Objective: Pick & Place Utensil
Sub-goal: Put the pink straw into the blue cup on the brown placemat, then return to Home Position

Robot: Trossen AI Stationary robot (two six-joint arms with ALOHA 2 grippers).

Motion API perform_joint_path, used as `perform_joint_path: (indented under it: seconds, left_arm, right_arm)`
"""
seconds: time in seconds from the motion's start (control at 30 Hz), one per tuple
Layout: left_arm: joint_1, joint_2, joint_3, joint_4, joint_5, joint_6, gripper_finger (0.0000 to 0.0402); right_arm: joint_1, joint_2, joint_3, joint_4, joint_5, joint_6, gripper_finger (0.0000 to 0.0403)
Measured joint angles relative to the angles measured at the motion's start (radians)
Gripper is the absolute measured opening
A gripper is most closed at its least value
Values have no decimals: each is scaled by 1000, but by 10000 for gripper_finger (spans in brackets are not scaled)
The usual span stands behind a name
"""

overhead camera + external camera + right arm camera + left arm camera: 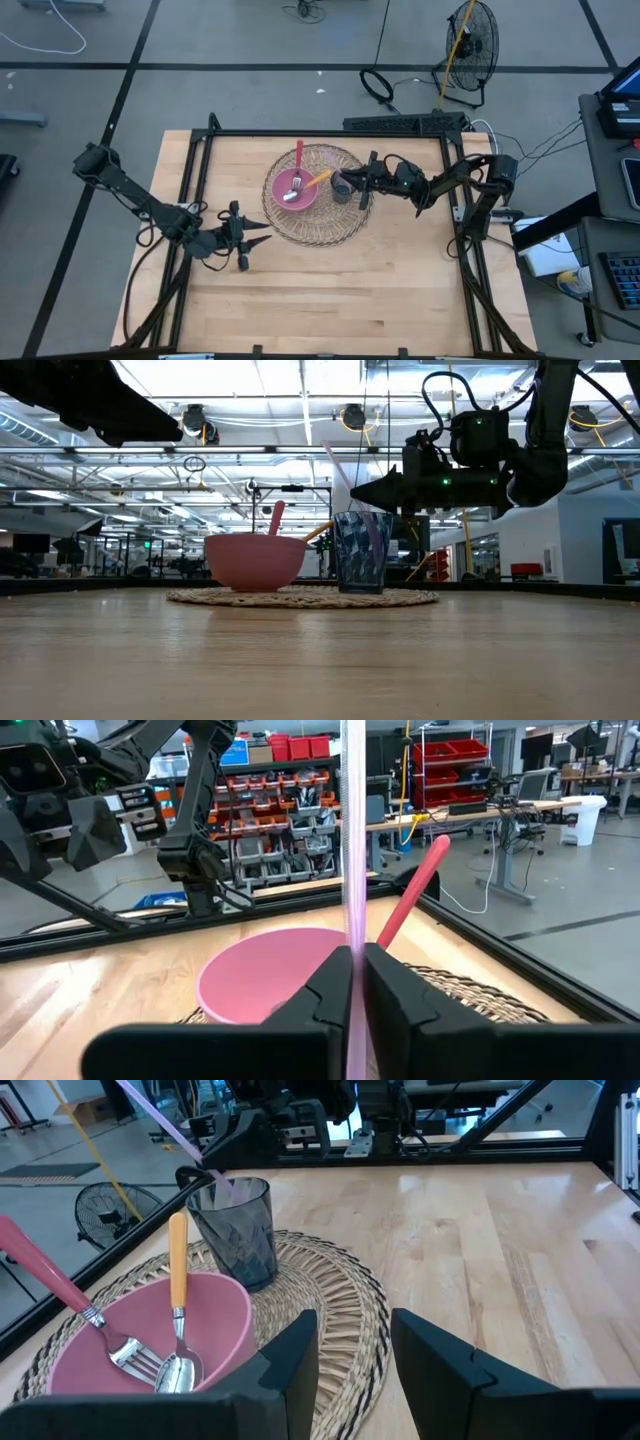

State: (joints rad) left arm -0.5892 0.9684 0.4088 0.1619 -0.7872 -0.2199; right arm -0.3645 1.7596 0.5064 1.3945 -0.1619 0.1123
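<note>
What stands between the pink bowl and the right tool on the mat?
The dark glass cup stands between the pink bowl and the right tool, seen in the high view.

Overhead, table-level and wrist views probably all share the bowl (293, 188).

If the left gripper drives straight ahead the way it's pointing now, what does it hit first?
Probably neither the woven mat nor the pink bowl on it. The left gripper is open, aimed between bowl and glass; it is well above the mat.
</note>
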Motion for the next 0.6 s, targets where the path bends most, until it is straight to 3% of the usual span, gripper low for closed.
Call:
perform_joint_path:
  seconds: [0.33, 0.6]
  left_arm:
    - [0, 0, 0, 0, 0, 0, 131]
    - [0, 0, 0, 0, 0, -1, 131]
  right_arm:
    - [0, 1, 0, 7, 0, 7, 89]
    - [0, 1, 0, 44, 0, 7, 112]
